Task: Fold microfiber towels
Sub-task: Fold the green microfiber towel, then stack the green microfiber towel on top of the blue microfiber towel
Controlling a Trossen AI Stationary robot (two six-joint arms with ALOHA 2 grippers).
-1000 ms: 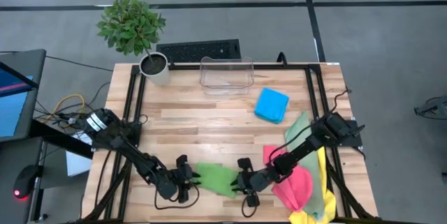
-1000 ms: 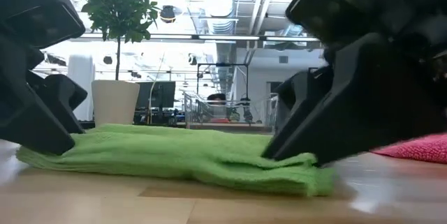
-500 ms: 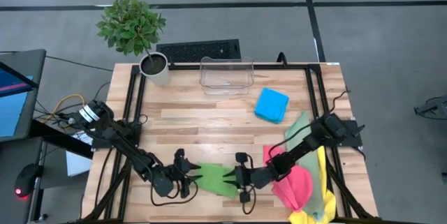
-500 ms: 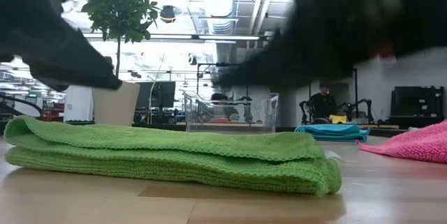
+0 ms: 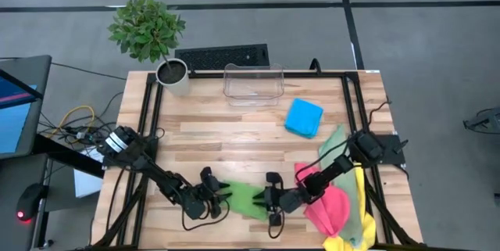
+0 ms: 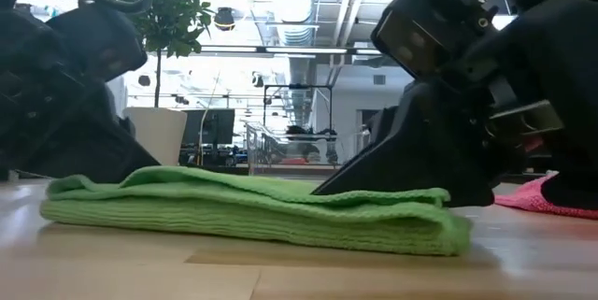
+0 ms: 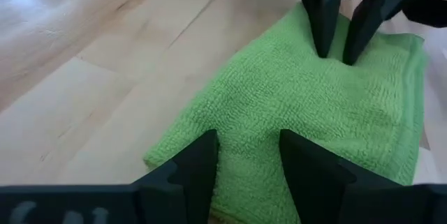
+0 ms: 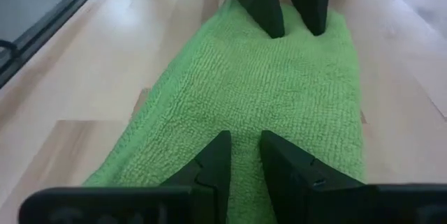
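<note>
A bright green towel (image 5: 242,199) lies folded in a flat band near the table's front edge, its layers stacked (image 6: 262,211). My left gripper (image 7: 248,140) stands over the towel's left end, fingers apart. My right gripper (image 8: 244,140) stands over its right end with a narrow gap between the fingers. The two grippers face each other across the towel. A folded blue towel (image 5: 304,116) lies at the back right. Pink (image 5: 332,208), pale sage (image 5: 336,143) and yellow (image 5: 351,239) towels lie heaped at the right edge. My left gripper sets both fingertips (image 7: 199,155) on the towel's top layer near its left end (image 7: 230,123), slanting down from the table's left. No cloth is raised between them. The towel lies flat on the table. My right gripper sets its fingertips (image 8: 215,155) on the top layer near the towel's right end (image 8: 244,112), slanting down from the table's right. The cloth under them stays flat, and the folded edge (image 6: 439,230) rests on the wood.
A clear plastic bin (image 5: 252,84) stands at the back middle and a potted plant (image 5: 172,75) at the back left corner. Bare wood lies between the green towel and the bin. The towel heap sits under my right arm.
Both grippers rose off the green towel half a second ago and have sunk back onto its top. My left gripper has also shifted a little toward the table's right. The towel stays folded and lies lower and flatter than it did.
</note>
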